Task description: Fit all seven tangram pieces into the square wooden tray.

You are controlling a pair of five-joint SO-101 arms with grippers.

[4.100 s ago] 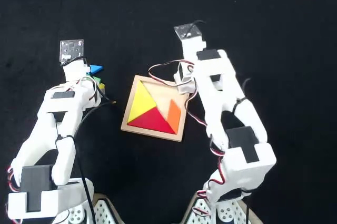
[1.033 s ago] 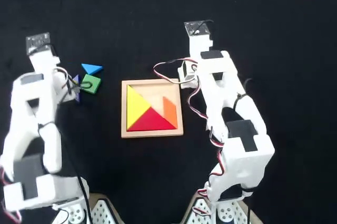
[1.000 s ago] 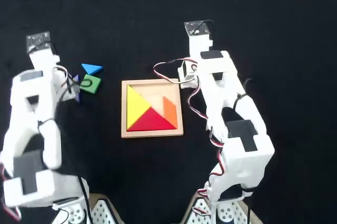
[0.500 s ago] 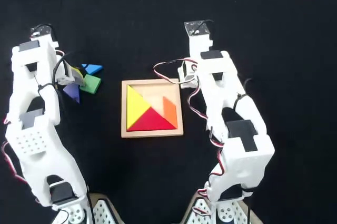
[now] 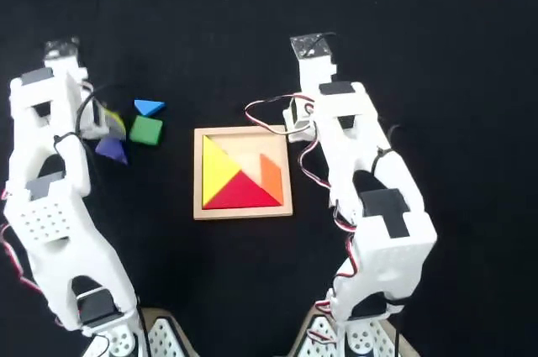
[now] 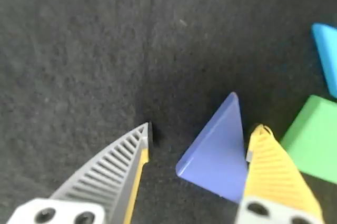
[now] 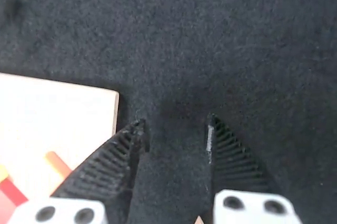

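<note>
The left hand point(image 6: 201, 129) hangs low over the table point(image 5: 437, 55) with its fingers apart. The violet-blue triangle point(image 6: 217, 147) lies flat between them, well off centre. It sits close against the yellow finger point(image 6: 274, 166), while bare cloth separates it from the grey finger point(image 6: 124, 168). One tip of the triangle points away from the wrist, so the fingers would close across its sloping sides, not along them. My guess is the hand needs to shift toward the green square point(image 6: 315, 138) to centre the piece before it grips.

From above, this triangle point(image 5: 111, 149) is the loose piece nearest the left arm, with the green square point(image 5: 145, 130) and the light blue triangle point(image 5: 149, 107) beside it. The yellow patch near the arm is probably the hand's own finger, though it is hard to be sure.

The wooden tray point(image 5: 244, 211) holds a yellow triangle point(image 5: 218, 168), a red triangle point(image 5: 244, 191) and an orange piece point(image 5: 271, 174), with bare wood along its far side.

The right hand point(image 7: 174, 129) has its fingers apart over cloth just beside the tray's corner point(image 7: 58, 113).

No piece carries print I can read.
</note>
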